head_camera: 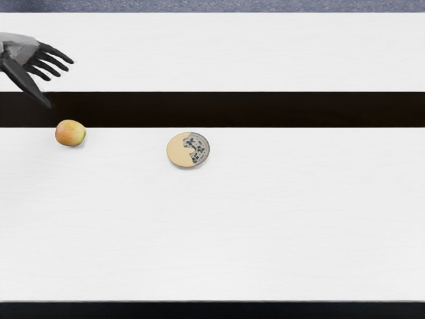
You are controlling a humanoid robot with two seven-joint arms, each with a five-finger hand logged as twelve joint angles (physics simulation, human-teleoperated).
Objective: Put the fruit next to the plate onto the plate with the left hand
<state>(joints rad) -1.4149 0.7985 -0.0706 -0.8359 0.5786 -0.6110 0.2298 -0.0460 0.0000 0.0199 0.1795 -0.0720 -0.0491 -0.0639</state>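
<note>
Simulated tabletop, head view: a white table (265, 226) fills most of what we see, cut side to side by a dark band (279, 109), w/ a 2nd white surface (232, 53) beyond it. The robot's left hand (30, 58) comes in at the upper-left corner, over the far surface and the band. Its fingers are spread wide, thumb angled down toward the near table, and it holds nothing. The right arm is out of view.

Near centre, on the near table just below the band, lies the plate (188, 149): small, round, tan, approx. half of it covered by a grey speckled pattern, nothing on it. The fruit (70, 133), round, yellow-green w/ a red blush, prob. an apple, sits on the table well to the plate's left, just below the band and below-right of the hand. Hand and fruit are apart; we judge the reach not yet made.

What could go wrong, in our view: the fruit is round and lies close to the band's edge, so a thumb or fingertip landing off-centre may roll it away, poss. into the band if that is a gap (we can't tell). The plate looks barely wider than the fruit, so a release off-centre could let it roll off, or the hand could nudge the plate aside
</note>
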